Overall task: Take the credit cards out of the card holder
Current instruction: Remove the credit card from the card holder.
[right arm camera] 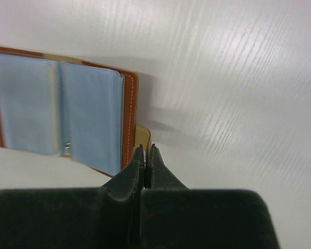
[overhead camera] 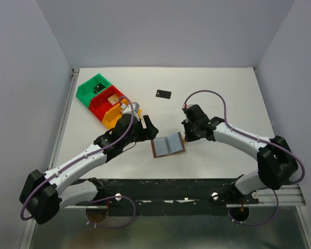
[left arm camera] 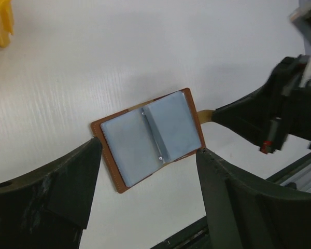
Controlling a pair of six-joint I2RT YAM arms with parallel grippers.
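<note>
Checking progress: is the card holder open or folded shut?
Open. The card holder lies spread flat, its grey-blue inside facing up in all three views.

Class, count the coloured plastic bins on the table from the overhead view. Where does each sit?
3, in a diagonal row at the table's far left: green bin farthest back, red bin in the middle, yellow bin nearest, partly under the left arm. No others show.
</note>
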